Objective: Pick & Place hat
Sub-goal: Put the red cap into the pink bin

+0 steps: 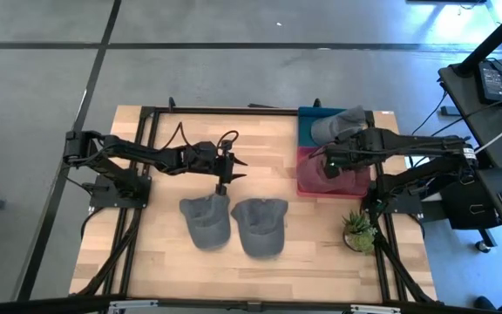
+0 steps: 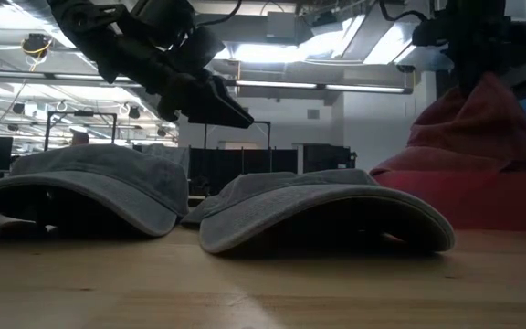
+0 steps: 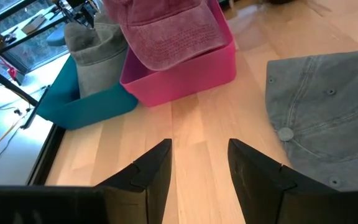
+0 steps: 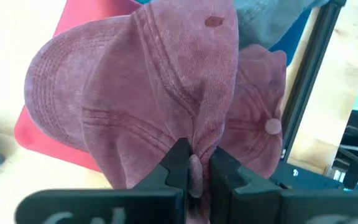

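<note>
Two grey hats (image 1: 206, 220) (image 1: 260, 227) lie side by side on the wooden table, brims down, also in the low view as hat (image 2: 89, 187) and hat (image 2: 327, 210). A dark red hat (image 4: 148, 93) hangs over the pink bin (image 1: 308, 179), held by my right gripper (image 4: 194, 171), which is shut on it. Another grey hat (image 1: 342, 125) sits in the teal bin (image 1: 308, 131). My left gripper (image 3: 197, 162) is open above bare table just beyond the left grey hat (image 3: 328, 124) and touches nothing. My right gripper pinches a bunched fold of the red hat's crown (image 4: 194, 163) between its two fingers, coming from above and pointing down. The hat hangs below the fingers (image 2: 482, 119), and its lower part spreads out into the pink bin (image 2: 482, 206).
A small potted plant (image 1: 358, 231) stands near the table's right edge, on the near side of the bins. A black frame runs round the table. Bare wood lies between the grey hats and the bins (image 3: 191, 124) and along the near edge.
</note>
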Robot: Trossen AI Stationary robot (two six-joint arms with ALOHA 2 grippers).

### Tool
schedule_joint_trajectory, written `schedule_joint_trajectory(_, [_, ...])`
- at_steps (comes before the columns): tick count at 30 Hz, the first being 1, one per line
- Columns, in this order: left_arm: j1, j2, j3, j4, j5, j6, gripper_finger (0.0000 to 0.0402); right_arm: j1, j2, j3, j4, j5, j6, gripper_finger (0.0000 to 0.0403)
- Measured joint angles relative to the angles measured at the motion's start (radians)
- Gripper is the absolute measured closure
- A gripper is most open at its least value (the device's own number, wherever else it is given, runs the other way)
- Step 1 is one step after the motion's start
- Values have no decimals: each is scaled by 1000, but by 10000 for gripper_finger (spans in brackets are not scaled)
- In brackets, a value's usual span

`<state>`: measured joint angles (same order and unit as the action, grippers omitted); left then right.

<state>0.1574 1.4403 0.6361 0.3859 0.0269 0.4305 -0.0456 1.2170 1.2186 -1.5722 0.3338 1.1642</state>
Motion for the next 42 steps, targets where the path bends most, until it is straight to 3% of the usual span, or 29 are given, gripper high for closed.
schedule_joint_trajectory(9, [0, 0, 0, 6, 0, -1, 246, -49, -6, 0, 1, -14, -15, 375])
schedule_joint_trajectory(17, [0, 0, 0, 6, 0, -1, 245, -110, -27, 0, 2, -60, -123, 375])
schedule_joint_trajectory(27, [0, 0, 0, 6, 0, -1, 247, -83, -33, -1, 1, -91, 30, 373])
schedule_joint_trajectory(35, [0, 0, 0, 6, 0, -1, 245, -21, -26, -163, 3, -203, 144, 367])
schedule_joint_trajectory(39, [0, 0, 0, 6, 0, -2, 245, -8, -28, -252, 0, -201, 135, 367])
schedule_joint_trajectory(42, [0, 0, 0, 6, 0, -2, 245, -8, -35, -262, 1, -139, 108, 371])
